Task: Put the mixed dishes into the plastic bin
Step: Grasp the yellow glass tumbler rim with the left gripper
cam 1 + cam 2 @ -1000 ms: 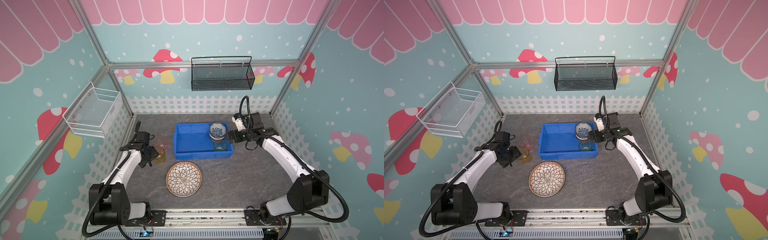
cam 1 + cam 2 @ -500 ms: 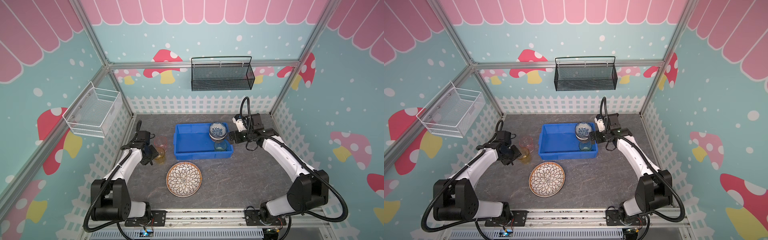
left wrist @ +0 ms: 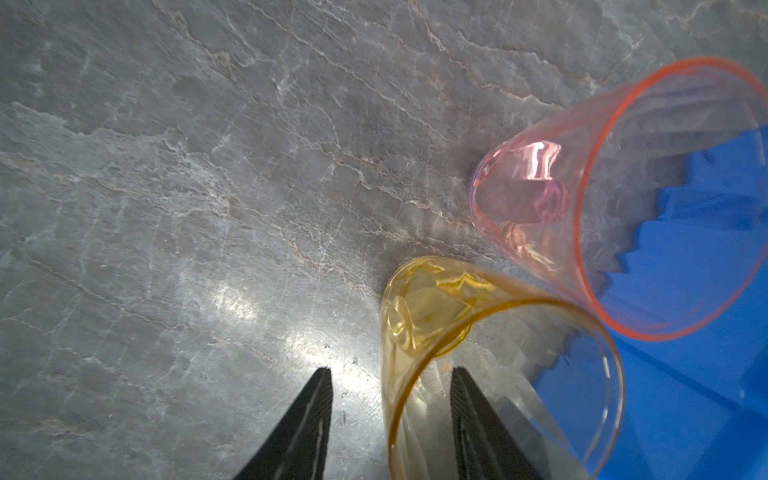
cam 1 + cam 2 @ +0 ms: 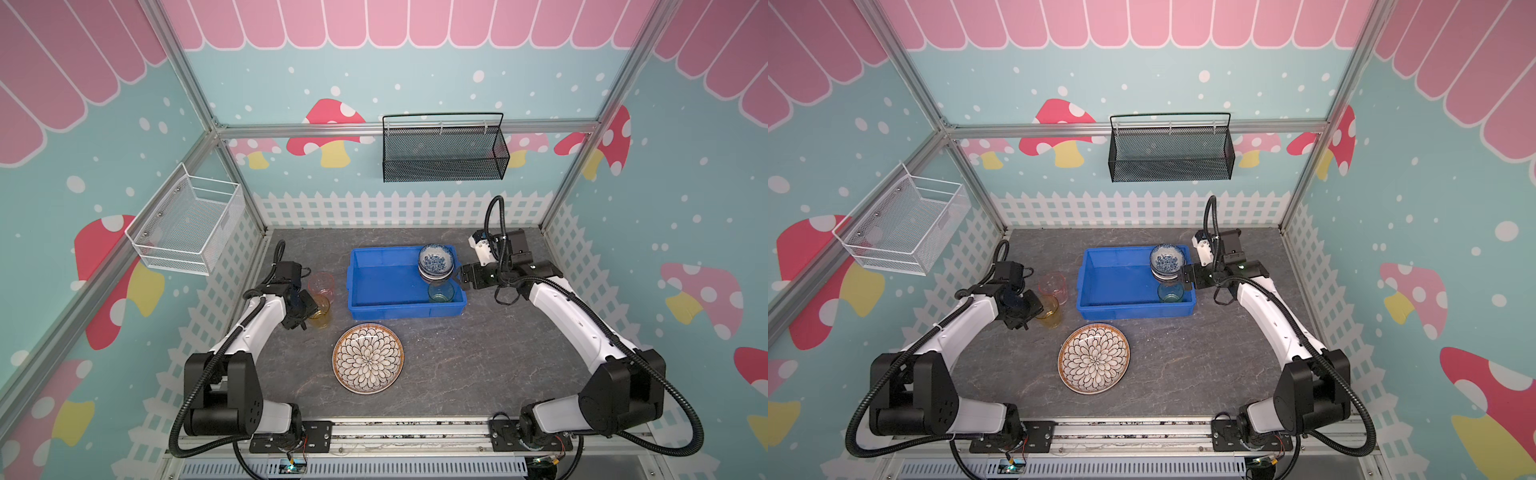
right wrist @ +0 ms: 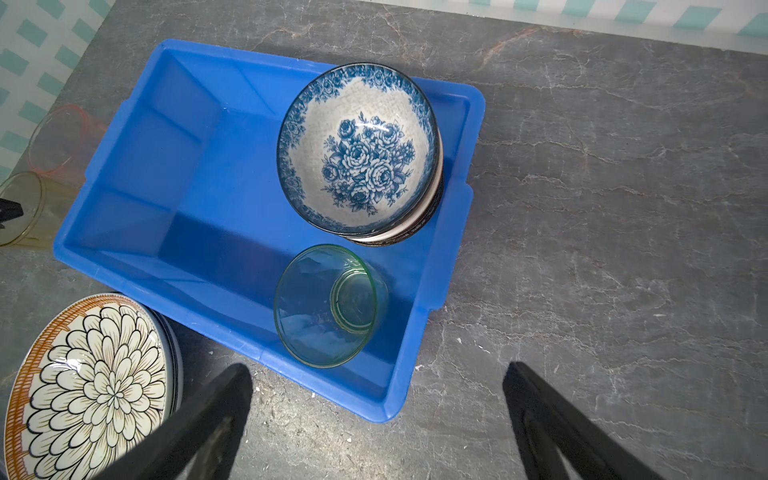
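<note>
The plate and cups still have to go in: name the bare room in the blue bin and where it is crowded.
Free: the floor of the blue bin, from its left wall to the stacked bowls and green cup. Crowded: its right end, holding both; outside its left wall, the pink cup, amber cup and left pincer bunch together.

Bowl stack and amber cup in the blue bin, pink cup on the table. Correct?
No: right wrist view shows the green cup in the blue bin with the bowl stack. The amber cup stands on the table beside the pink cup.
</note>
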Robot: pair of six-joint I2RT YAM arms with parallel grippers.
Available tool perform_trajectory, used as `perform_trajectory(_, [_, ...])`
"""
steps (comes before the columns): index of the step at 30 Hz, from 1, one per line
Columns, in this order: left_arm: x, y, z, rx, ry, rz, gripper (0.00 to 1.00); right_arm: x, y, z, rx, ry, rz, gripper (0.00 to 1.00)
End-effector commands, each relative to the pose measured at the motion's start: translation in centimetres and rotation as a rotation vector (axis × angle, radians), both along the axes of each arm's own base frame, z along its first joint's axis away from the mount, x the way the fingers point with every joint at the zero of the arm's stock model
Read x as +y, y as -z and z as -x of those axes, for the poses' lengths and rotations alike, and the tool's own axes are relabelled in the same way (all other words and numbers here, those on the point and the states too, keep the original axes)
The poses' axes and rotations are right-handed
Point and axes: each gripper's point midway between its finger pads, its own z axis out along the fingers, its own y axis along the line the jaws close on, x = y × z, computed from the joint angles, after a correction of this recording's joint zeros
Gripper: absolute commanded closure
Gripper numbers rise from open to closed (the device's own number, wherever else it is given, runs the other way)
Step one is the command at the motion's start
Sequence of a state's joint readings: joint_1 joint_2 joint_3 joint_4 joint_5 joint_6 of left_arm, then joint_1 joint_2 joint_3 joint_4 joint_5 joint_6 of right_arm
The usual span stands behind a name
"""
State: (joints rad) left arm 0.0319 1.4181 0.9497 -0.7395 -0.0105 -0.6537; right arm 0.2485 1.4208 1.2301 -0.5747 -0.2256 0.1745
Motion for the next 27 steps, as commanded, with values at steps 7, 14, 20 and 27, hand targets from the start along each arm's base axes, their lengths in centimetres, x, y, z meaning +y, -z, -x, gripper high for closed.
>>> perform_trajectory(7, [-0.1,0.1,-0.7,-0.018,0.000,0.016,0.62,-0.9,0.0,1.1,-0.012,0.030,0.007,0.02])
perform_trajectory(14, [-0.2,0.2,-0.9,-0.015,0.003,0.020,0.66,-1.2,0.0,1.4,-0.013,0.038,0.009,0.02])
perform_trajectory(20, [-0.1,0.2,-0.7,-0.012,0.001,0.017,0.78,-1.5,0.2,1.8,-0.015,0.046,0.016,0.02])
perform_trajectory(27, [0.2,-0.2,-0.3,-0.008,0.001,-0.004,0.86,-1.6,0.3,2.0,-0.014,0.045,0.017,0.02])
